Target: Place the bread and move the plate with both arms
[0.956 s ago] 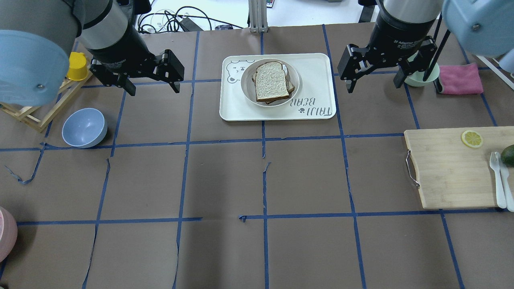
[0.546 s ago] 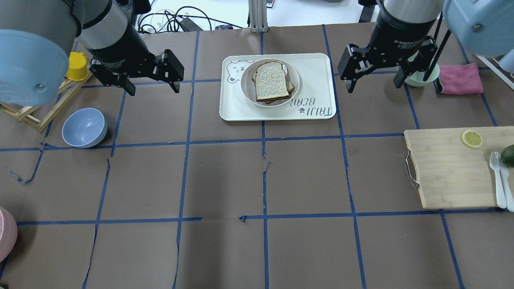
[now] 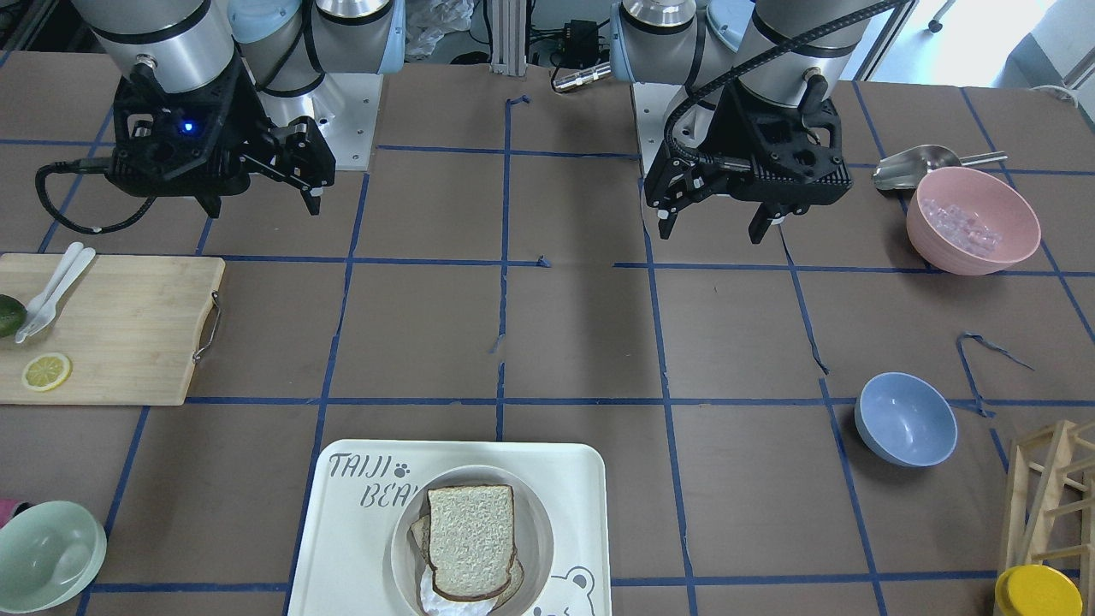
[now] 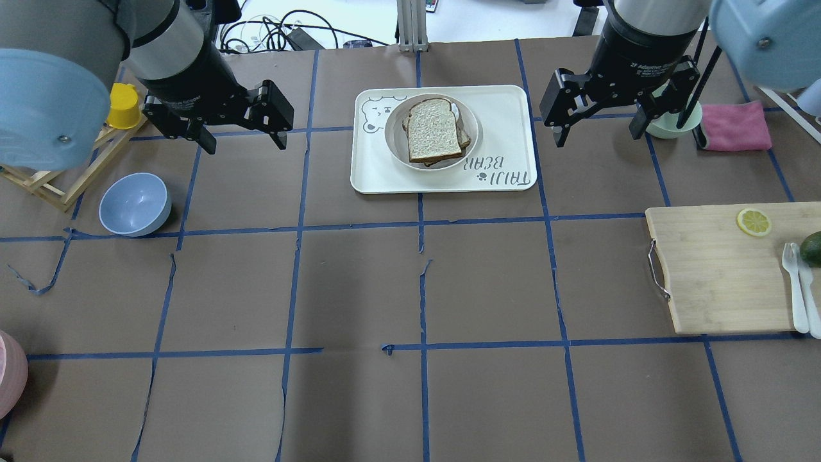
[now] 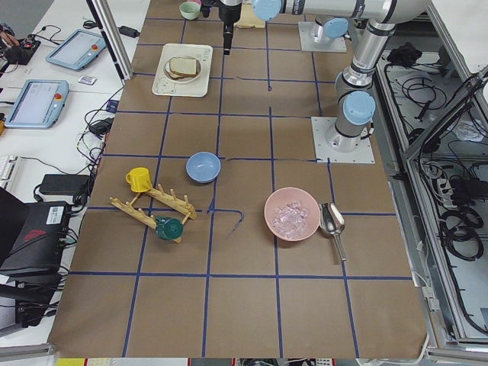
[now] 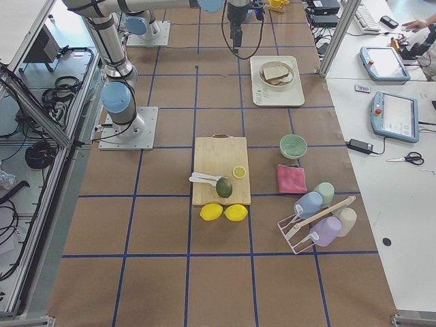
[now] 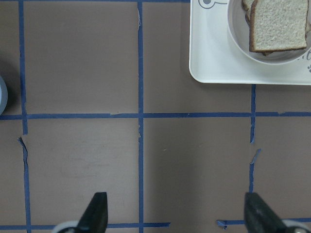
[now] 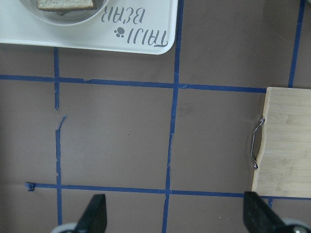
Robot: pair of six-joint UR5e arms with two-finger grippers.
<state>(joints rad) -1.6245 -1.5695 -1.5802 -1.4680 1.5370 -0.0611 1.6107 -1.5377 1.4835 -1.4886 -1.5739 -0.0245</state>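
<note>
We see the bread (image 4: pixel 434 130) hiding most of a lower slice (image 4: pixel 466 138) in the plate (image 4: pixel 394 144), left gripper (image 4: pixel 244 142) and right gripper (image 4: pixel 596 138) both spread wide, empty

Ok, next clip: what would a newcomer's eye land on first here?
The bread, a dark-crusted slice, lies on top of a second slice in the round plate. The plate sits on the bear-print tray at the middle of the table's far side from the robot. The left gripper and right gripper hang open on either side of the tray, touching nothing.
</note>
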